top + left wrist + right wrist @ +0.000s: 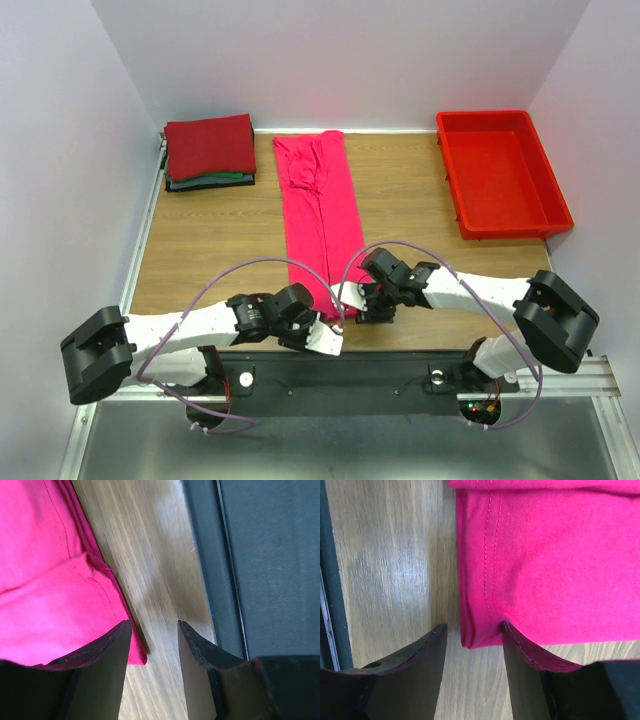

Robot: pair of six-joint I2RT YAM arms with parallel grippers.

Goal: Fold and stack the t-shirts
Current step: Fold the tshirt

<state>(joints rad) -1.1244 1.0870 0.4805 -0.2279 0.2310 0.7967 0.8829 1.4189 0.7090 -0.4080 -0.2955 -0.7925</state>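
A bright pink t-shirt (320, 215) lies folded into a long narrow strip down the middle of the table. My left gripper (323, 338) is at the strip's near left corner. In the left wrist view the gripper (152, 625) is open over bare wood, with the pink hem (45, 580) beside its left finger. My right gripper (350, 297) is at the near right corner. In the right wrist view it (474, 626) is open astride the pink corner (560, 565), one finger pressing on the cloth. A folded stack of t-shirts (210, 150), dark red on top, sits at the back left.
A red plastic bin (500, 175) stands at the back right. The black mounting rail (380, 375) runs along the table's near edge, just in front of both grippers. White walls close in the table on three sides.
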